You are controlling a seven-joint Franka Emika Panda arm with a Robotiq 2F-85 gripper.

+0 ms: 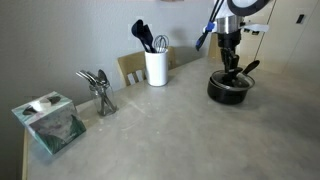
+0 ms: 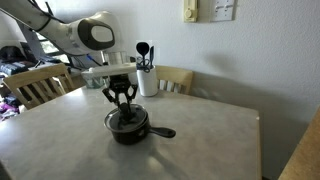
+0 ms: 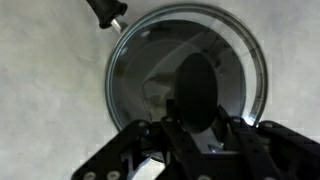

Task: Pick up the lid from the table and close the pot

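Note:
The black pot point(image 1: 230, 90) stands on the light grey table point(image 1: 170, 130), also seen in an exterior view point(image 2: 128, 127) with its long handle point(image 2: 162, 131) pointing sideways. In the wrist view the glass lid point(image 3: 235, 60) with its metal rim covers the pot's mouth, and the pot's handle point(image 3: 105, 12) shows at the top. My gripper point(image 3: 197, 110) is straight above the pot, with its fingers closed on either side of the lid's black knob point(image 3: 195, 80). Both exterior views show the gripper point(image 1: 231, 68) point(image 2: 121, 106) low over the pot. I cannot tell whether the lid rests fully on the rim.
A white utensil holder point(image 1: 156, 66) with black utensils stands at the table's back edge, also seen in an exterior view point(image 2: 147, 80). A bunch of metal spoons point(image 1: 98, 88) and a tissue box point(image 1: 48, 122) are near one corner. Wooden chairs point(image 2: 35, 82) stand around the table.

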